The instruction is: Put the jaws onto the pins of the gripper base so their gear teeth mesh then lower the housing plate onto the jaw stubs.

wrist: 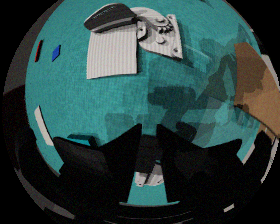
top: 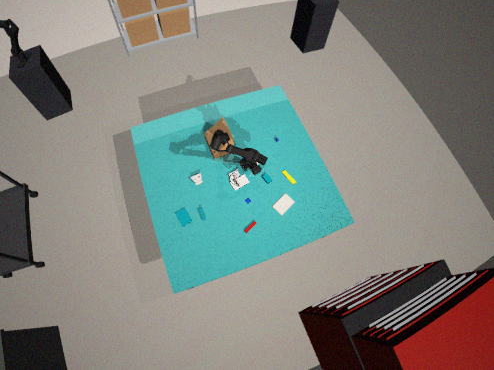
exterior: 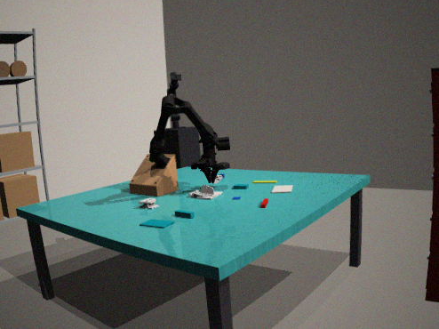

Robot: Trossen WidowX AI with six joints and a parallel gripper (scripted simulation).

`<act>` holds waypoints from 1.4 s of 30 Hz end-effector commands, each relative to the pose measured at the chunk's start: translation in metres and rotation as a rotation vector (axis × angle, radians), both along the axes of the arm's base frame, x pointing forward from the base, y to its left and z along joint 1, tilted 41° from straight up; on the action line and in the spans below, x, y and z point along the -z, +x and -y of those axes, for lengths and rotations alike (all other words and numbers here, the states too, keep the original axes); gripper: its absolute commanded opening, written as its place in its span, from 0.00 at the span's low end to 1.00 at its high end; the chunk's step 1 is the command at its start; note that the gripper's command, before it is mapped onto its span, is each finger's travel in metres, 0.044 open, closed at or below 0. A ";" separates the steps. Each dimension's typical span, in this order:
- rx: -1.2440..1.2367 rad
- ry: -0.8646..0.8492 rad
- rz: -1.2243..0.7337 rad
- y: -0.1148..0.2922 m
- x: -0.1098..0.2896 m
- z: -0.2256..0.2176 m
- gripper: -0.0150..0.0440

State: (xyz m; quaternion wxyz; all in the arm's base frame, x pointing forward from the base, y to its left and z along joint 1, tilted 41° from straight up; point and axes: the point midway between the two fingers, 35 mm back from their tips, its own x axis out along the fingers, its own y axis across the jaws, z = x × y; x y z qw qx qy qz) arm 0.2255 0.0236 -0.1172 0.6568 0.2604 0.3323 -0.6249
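Observation:
My gripper [exterior: 212, 181] [wrist: 149, 127] is shut on a small white and grey part, apparently a jaw [exterior: 218, 179] [wrist: 150, 178], and holds it above the table; the fingers hide much of it. The white gripper base [top: 242, 181] [exterior: 214, 196] [wrist: 172, 47] lies on the table beside and below the hand, small pins and teeth showing. A dark grey curved piece [exterior: 207, 189] [wrist: 110, 19], perhaps the other jaw, stands at the base, beside a ribbed white surface [wrist: 112, 55]. Another white part [top: 196, 178] [exterior: 147, 203], apparently the housing plate, lies apart from the base.
Near the hand lies a teal block [top: 266, 178] [exterior: 240, 187]. Farther out are a yellow bar [top: 289, 177] [exterior: 265, 181], a white slab [top: 283, 204] [exterior: 282, 188], a red bar [top: 250, 227] [exterior: 264, 203], a blue piece [top: 248, 200] [exterior: 236, 198] and a teal plate [top: 183, 216] [exterior: 156, 223].

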 end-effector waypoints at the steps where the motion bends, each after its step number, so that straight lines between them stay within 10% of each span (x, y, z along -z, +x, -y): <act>1: 0.006 0.007 0.007 0.001 -0.003 -0.003 0.32; 22: 0.003 0.009 0.003 0.001 -0.036 -0.031 0.32; 42: -0.463 0.013 -0.386 0.018 -0.011 -0.063 0.32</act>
